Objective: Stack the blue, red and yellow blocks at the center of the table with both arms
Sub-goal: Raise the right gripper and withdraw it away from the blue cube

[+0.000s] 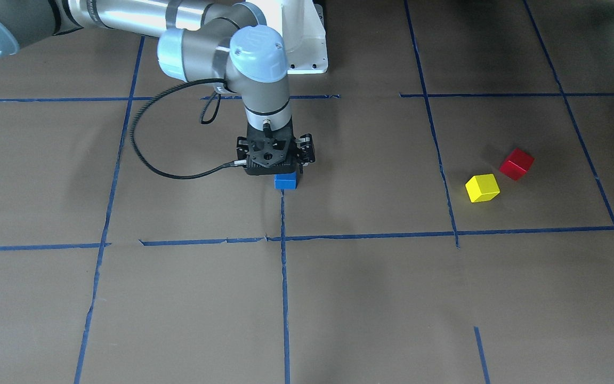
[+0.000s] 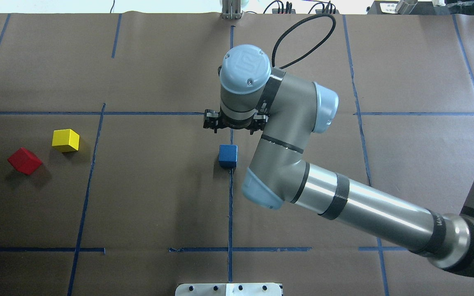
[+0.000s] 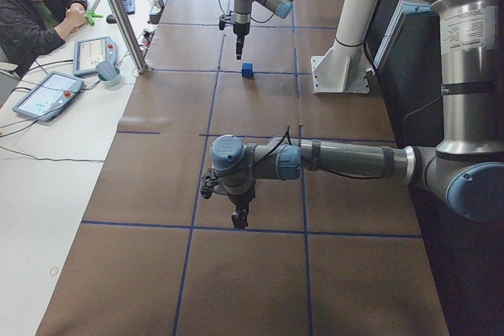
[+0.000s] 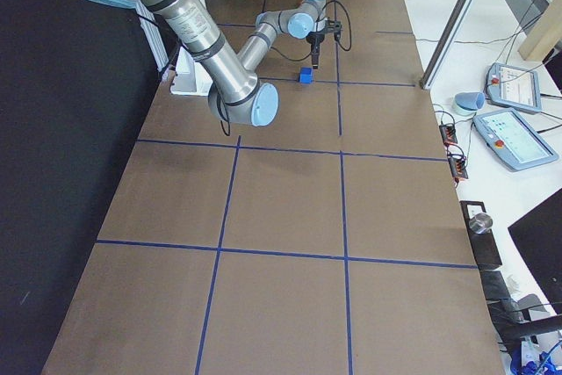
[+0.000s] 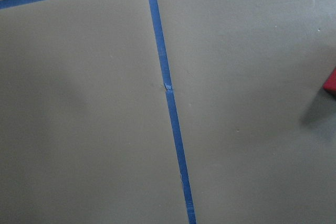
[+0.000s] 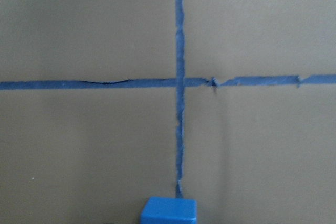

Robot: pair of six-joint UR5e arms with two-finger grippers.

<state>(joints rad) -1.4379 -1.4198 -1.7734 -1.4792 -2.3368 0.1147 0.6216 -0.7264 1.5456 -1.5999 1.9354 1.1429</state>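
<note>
The blue block (image 2: 228, 155) sits flat on the table (image 2: 159, 197), over a strip of blue tape (image 2: 230, 197). The right gripper (image 3: 239, 51) hangs above and just beyond the blue block, not touching it; its jaws are open. Well to the blue block's left lie the yellow block (image 2: 66, 140) and, farther out, the red block (image 2: 24, 160), close together but apart. The left gripper (image 3: 239, 219) hovers far from the blue block on that same side; I cannot tell how its jaws stand.

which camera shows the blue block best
Overhead exterior: the blue block sits whole and uncovered. In the front-facing view the right gripper hides part of it. Both side views show it tiny and far off. The right wrist view catches only part of it at the frame's bottom; the left wrist view misses it.
</note>
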